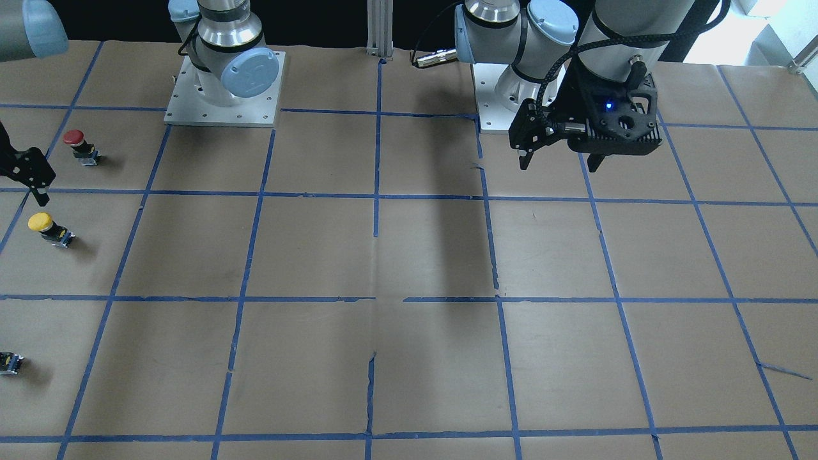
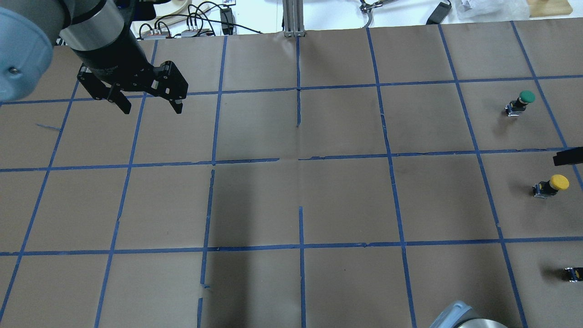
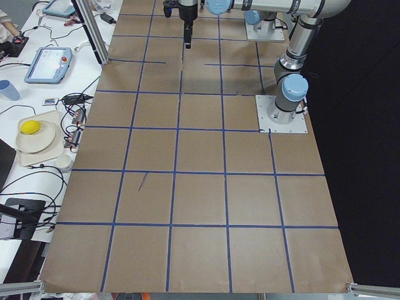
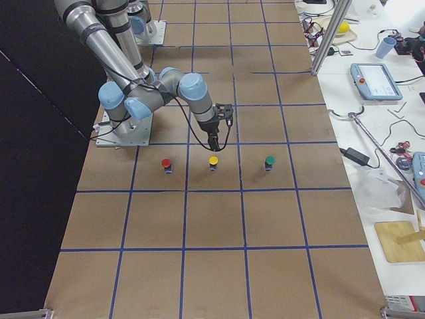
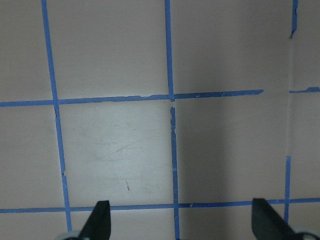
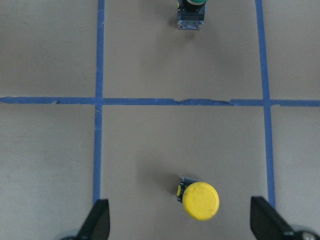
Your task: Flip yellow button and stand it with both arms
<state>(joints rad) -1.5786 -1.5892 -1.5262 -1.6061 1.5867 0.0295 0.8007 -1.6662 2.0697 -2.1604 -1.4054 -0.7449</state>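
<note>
The yellow button (image 6: pixel 199 200) stands cap up on the brown paper; it also shows in the front view (image 1: pixel 48 228), the overhead view (image 2: pixel 552 184) and the right side view (image 4: pixel 213 161). My right gripper (image 4: pixel 214 141) is moving well above it, open and empty. In the right wrist view its fingertips (image 6: pixel 100 217) stand wide apart with the button between them, nearer the right one. My left gripper (image 2: pixel 150 105) is open and empty, held above the table near its own base, far from the button. Its fingertips (image 5: pixel 100 220) show over bare paper.
A green button (image 2: pixel 521 102) stands one square farther from the robot, and a red button (image 1: pixel 80 145) one square nearer. Blue tape lines grid the paper. The arm bases (image 1: pixel 223 96) stand at the robot's edge of the table.
</note>
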